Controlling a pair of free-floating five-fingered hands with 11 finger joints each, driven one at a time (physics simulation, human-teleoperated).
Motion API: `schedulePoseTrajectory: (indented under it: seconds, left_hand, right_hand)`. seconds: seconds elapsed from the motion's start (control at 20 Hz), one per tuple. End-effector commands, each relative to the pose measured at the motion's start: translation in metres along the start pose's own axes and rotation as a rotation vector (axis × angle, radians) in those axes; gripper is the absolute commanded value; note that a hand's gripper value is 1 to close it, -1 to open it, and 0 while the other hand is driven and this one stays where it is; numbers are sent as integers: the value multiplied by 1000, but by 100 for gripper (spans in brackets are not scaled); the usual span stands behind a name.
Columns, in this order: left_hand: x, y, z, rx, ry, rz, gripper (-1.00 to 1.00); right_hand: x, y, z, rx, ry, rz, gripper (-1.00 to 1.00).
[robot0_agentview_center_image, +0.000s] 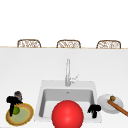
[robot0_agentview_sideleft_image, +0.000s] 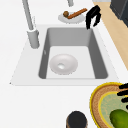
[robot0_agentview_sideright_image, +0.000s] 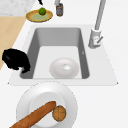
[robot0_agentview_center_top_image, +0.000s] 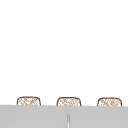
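Left hand: fingers extended downward, holding nothing, touching or just above green fruit on yellow-rimmed woven plate. Fruit judged light, firm, smooth, prone to rolling; best enclosed across widest part. Dark cup just behind. Right hand: curled, empty, over sink corner.

The white bench carries a grey sink at lower centre of the front view, a yellow-rimmed woven plate and a dark jar at lower left, and a white plate at lower right.
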Motion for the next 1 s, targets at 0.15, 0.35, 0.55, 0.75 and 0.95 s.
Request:
schedulePoseTrajectory:
  seconds: [0.15,0.35,0.55,0.75,0.95]
  left_hand:
    - [-23,-23,22,-18,-13,-99,-100]
    - [-28,-27,33,-37,-18,-82,-100]
    - [-34,-32,33,-17,-6,-112,-100]
    - [-25,-23,26,-16,42,-106,-100]
    - [-27,-24,28,6,25,-95,-100]
  right_hand:
    - [0,0,0,0,0,0,0]
    - [0,0,0,0,0,0,0]
    - [0,0,0,0,0,0,0]
    - [0,0,0,0,0,0,0]
    - [0,0,0,0,0,0,0]
